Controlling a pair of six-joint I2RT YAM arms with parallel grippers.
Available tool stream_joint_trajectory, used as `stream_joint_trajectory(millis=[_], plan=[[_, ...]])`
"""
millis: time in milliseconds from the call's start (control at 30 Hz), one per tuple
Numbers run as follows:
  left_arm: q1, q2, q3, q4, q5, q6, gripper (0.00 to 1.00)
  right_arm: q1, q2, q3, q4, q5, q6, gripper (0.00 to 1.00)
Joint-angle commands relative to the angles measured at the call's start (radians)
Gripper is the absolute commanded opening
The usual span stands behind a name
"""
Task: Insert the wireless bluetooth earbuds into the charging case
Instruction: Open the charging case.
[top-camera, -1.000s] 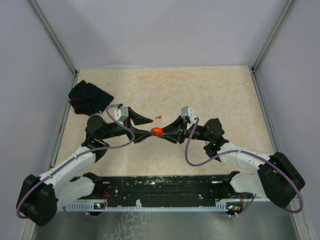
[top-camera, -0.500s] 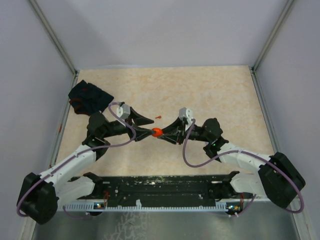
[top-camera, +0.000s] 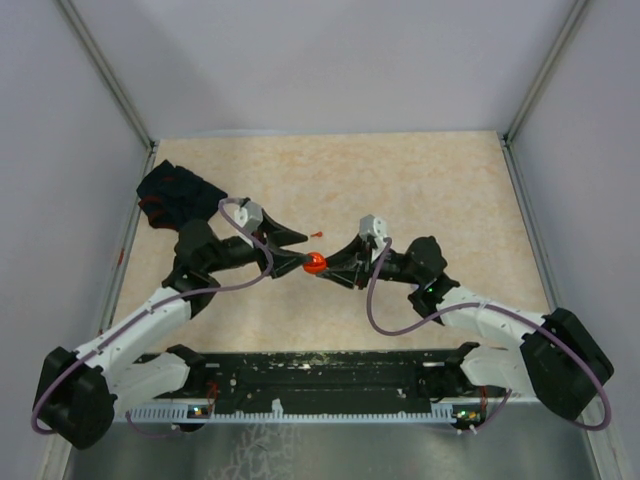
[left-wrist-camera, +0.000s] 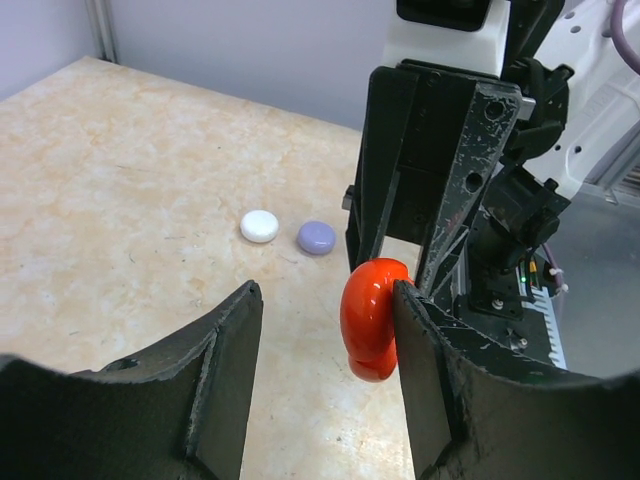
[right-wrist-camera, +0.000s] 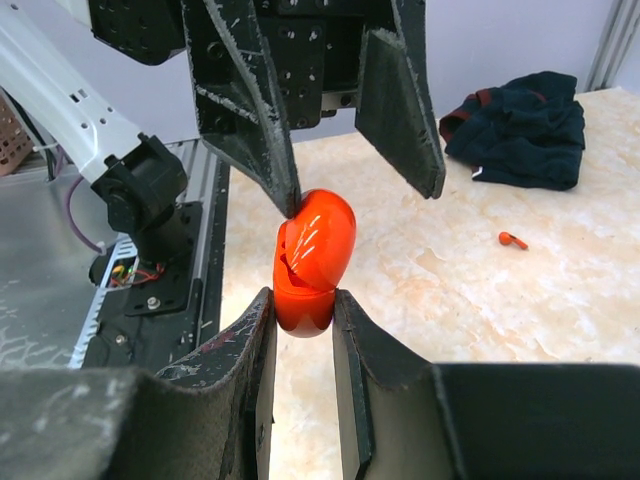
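Observation:
The charging case (right-wrist-camera: 312, 260) is glossy red, with its lid tipped partly open. My right gripper (right-wrist-camera: 302, 300) is shut on its lower half and holds it above the table. In the top view the case (top-camera: 314, 263) hangs between the two arms at mid-table. My left gripper (left-wrist-camera: 325, 295) is open. One of its fingers (left-wrist-camera: 425, 350) rests against the case (left-wrist-camera: 372, 318), and the other stands well apart. One red earbud (right-wrist-camera: 512, 240) lies on the table beyond the case, also seen as a small red earbud (top-camera: 318, 233) in the top view. I see no other earbuds.
A white disc (left-wrist-camera: 259, 226) and a pale purple disc (left-wrist-camera: 316, 237) lie side by side on the tabletop. A black cloth with red marks (top-camera: 175, 197) sits at the far left. The black base rail (top-camera: 320, 385) runs along the near edge.
My left gripper's jaws have narrowed and its wrist has shifted slightly away from me, staying at the case. The right gripper keeps its hold on the case.

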Motion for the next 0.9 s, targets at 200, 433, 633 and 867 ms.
stream_joint_trajectory(millis=[200, 433, 633, 867], plan=[[0.002, 0.010, 0.026, -0.080, -0.116, 0.042, 0.60, 0.022, -0.039, 0.041, 0.122, -0.084, 0.020, 0.00], [0.001, -0.015, 0.027, -0.106, -0.189, 0.048, 0.63, 0.022, -0.041, 0.036, 0.076, -0.045, -0.012, 0.00], [0.002, -0.048, 0.041, -0.186, -0.322, 0.090, 0.66, 0.022, -0.087, 0.007, -0.076, 0.117, -0.107, 0.00], [0.002, -0.006, 0.096, -0.339, -0.475, 0.141, 0.67, 0.022, -0.113, -0.059, -0.085, 0.297, -0.135, 0.00]])
